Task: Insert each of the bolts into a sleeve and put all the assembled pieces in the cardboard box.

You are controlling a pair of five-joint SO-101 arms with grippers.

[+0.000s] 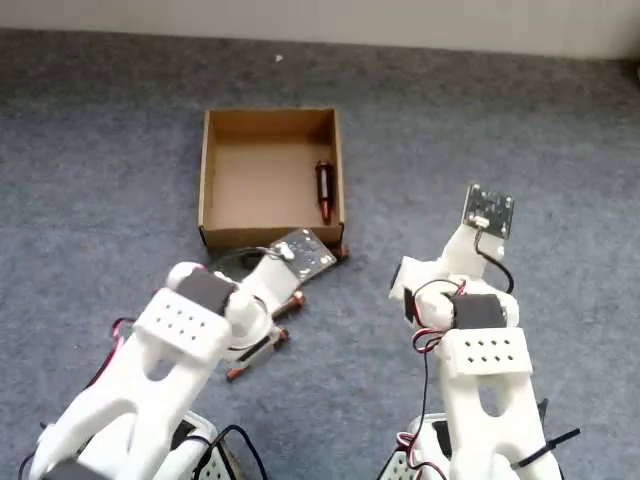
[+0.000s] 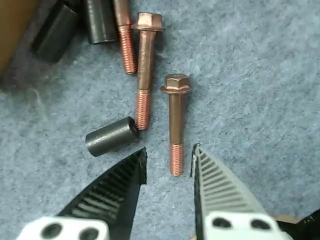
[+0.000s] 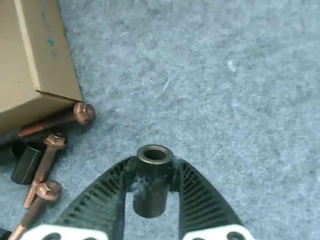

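While the right gripper (image 3: 153, 165) clamps a sleeve (image 3: 152, 192), right of the cardboard box (image 1: 206, 170), the left gripper (image 2: 169, 150) hangs half open astride the threaded tip of a bolt (image 2: 175, 120) lying at the box's near side; best pinch mid-shank, threads free.

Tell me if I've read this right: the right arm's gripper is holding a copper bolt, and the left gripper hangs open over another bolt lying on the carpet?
Not quite. The right gripper is shut on a black sleeve, not a copper bolt; the right wrist view shows it. The rest holds: the left gripper hangs open over a copper bolt lying on the carpet.
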